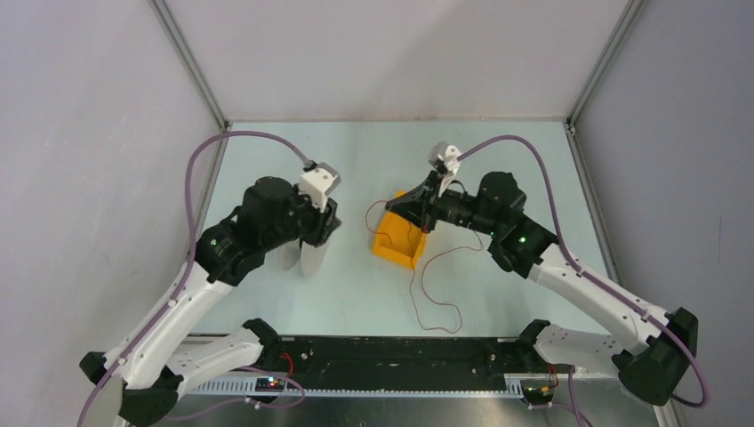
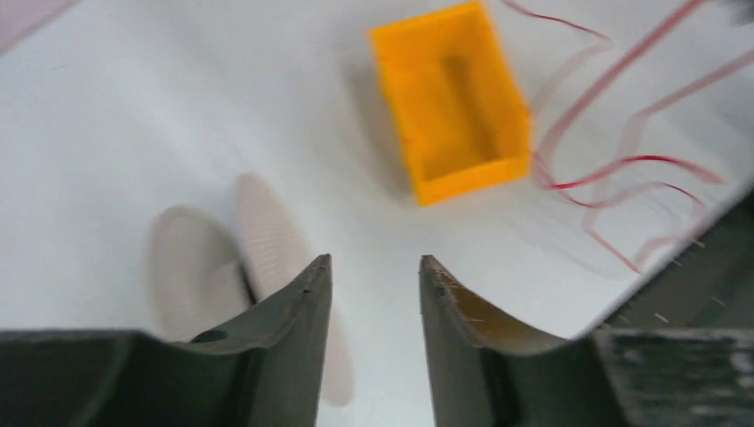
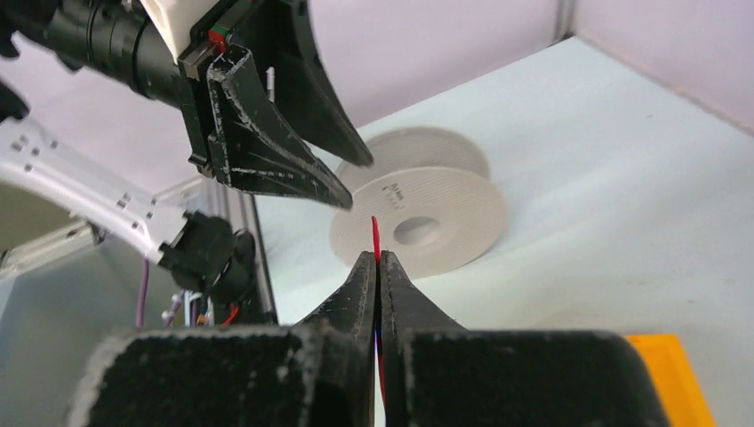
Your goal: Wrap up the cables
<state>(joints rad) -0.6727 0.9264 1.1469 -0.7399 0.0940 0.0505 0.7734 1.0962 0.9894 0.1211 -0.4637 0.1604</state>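
Wire (image 3: 375, 233) is trailing loose toward the near edge of the counter (image 1: 356, 298), one end clamped in the right gripper (image 3: 377, 260). The left gripper (image 2: 373, 267), fingers apart, is hovering over the seemingly bare spool (image 3: 453, 205); all winding is remaining.

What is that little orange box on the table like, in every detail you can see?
The orange box is a small rectangular tub of bright, plastic-looking material, with thick walls, an open top and a hollow that looks empty. It sits upright on the pale table between the two arms, skewed to its edges. A thin red wire trails past one side; whether it touches is unclear. The right pincer, shut on that wire, hangs above its far corner.
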